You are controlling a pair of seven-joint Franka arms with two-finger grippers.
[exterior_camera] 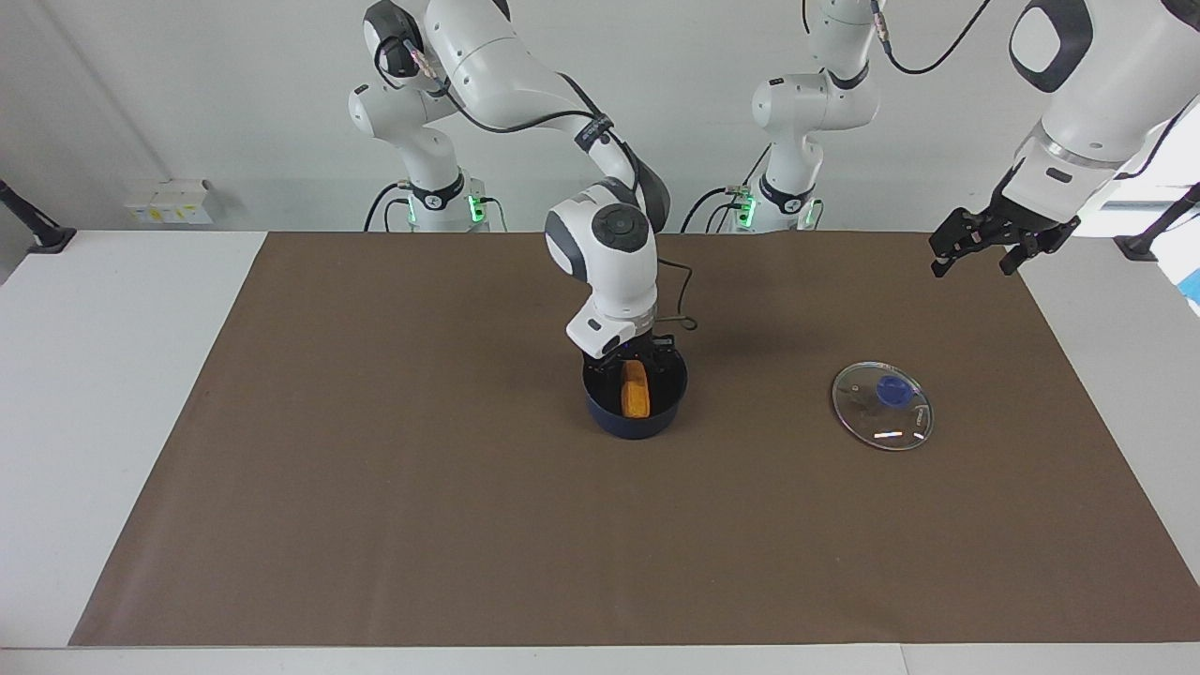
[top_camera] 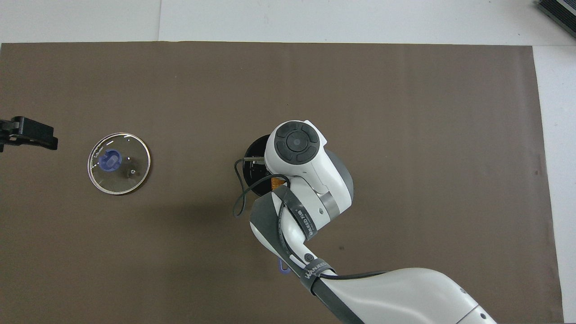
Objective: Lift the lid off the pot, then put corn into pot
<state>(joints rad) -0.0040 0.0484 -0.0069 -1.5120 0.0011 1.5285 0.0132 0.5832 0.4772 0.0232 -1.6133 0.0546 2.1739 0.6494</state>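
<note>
The dark blue pot [exterior_camera: 614, 424] stands mid-table on the brown mat, and the orange-yellow corn [exterior_camera: 636, 391] lies inside it. My right gripper [exterior_camera: 637, 362] hangs just over the pot's rim nearer the robots, open, with its fingers spread either side of the corn's upper end. In the overhead view the right arm covers most of the pot [top_camera: 253, 155], and only a sliver of the corn [top_camera: 278, 182] shows. The glass lid [exterior_camera: 882, 405] with its blue knob lies flat on the mat toward the left arm's end, also visible as the lid [top_camera: 119, 163]. My left gripper [exterior_camera: 973, 265] is open and empty, raised high over the mat's edge.
The brown mat [exterior_camera: 375, 487] covers most of the white table [exterior_camera: 112, 375]. A black cable [top_camera: 237, 193] loops down from the right arm beside the pot. A small white box [exterior_camera: 173, 202] sits against the wall past the right arm's end.
</note>
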